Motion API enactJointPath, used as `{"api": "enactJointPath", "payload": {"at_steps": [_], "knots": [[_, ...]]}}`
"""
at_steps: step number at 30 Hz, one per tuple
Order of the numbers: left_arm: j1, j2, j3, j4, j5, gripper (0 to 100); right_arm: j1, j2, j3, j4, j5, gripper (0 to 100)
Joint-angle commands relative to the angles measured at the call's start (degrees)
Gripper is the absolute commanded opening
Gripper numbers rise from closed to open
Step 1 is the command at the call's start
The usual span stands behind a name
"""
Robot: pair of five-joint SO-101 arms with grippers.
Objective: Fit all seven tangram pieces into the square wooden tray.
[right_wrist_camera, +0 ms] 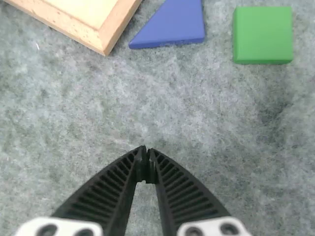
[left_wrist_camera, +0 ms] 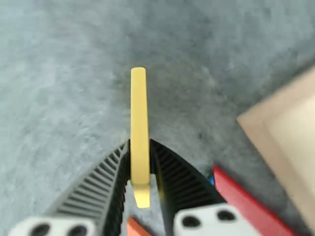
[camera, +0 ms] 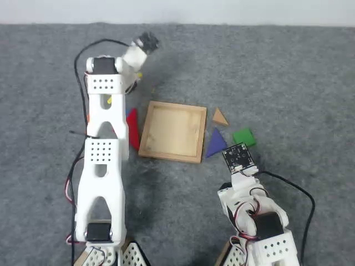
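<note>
At the left gripper (left_wrist_camera: 140, 147) the jaws clamp the yellow piece (left_wrist_camera: 139, 113) across its two broad faces, so the piece stands on edge and projects past the fingertips. We judge this edge-on hold suits lifting a thin flat piece off a soft surface, but the piece needs laying flat before it can seat. We cannot tell whether its far edge touches the surface. The wooden tray (camera: 173, 105) lies just beside this gripper, with the red piece (camera: 132, 127) between the arm and the tray's near rim, within easy reach for a later pick. The right gripper (right_wrist_camera: 146, 155) is clenched on nothing and hangs above bare carpet, apart from the blue triangle (right_wrist_camera: 172, 24) and the green square (right_wrist_camera: 262, 34). A tan triangle (camera: 220, 117) lies near the tray's far corner on that same side. We judge that the pieces are split so each arm serves its own side. The tray floor shows bare wood, so we rate all placements as outstanding. The work surface is grey carpet (camera: 277, 66), fibrous and matte; a pale wall (camera: 177, 11) borders its far edge.
</note>
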Motion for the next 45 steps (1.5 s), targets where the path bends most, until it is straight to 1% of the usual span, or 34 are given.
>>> {"api": "enactJointPath", "payload": {"at_steps": [1,3,5,8,10,13,15,20,23,27,30,32,36,41,45], "knots": [[0.2,-8.4,-0.6,2.1,10.2,1,0.7,-1.1,1.0,-1.1,0.4,0.6],[0.3,-11.8,2.1,2.2,17.1,1,0.7,-1.1,1.0,-1.1,0.4,0.6],[0.7,-17.0,8.3,2.3,23.9,1,0.7,-1.1,1.0,-1.1,0.4,0.6],[1.8,-27.6,24.3,2.3,32.4,1,0.7,-1.1,1.0,-1.1,0.4,0.6],[3.3,-36.2,37.8,2.2,35.7,1,0.7,-1.1,1.0,-1.1,0.4,0.6],[6.8,-49.6,57.5,1.8,37.9,1,0.8,-1.1,1.0,-1.1,0.4,0.6],[9.3,-57.6,67.9,1.0,38.7,1,0.8,-1.1,1.0,-1.1,0.4,0.6],[13.2,-73.7,89.5,-6.8,39.4,1,0.8,-1.1,1.0,-1.6,0.4,0.6],[15.5,-79.9,102.5,-14.3,39.4,1,0.8,-1.1,1.0,-1.6,0.4,0.6],[17.1,-84.1,117.5,-28.7,40.4,1,0.9,-1.1,1.0,-1.6,0.4,0.6],[16.7,-85.4,124.7,-40.3,43.4,1,0.9,-1.1,1.0,-1.6,0.4,0.6],[15.7,-85.5,127.5,-45.6,43.7,1,0.9,-1.1,1.0,-1.6,0.4,0.6],[15.2,-85.5,128.1,-47.3,43.8,1,0.9,-1.0,1.0,-1.6,0.4,0.6],[15.1,-84.9,128.5,-51.5,43.0,1,0.9,-1.0,1.0,-1.6,0.4,0.6],[15.1,-84.7,129.3,-52.6,37.7,1,0.9,-1.0,1.0,-1.6,0.4,0.6]]}}
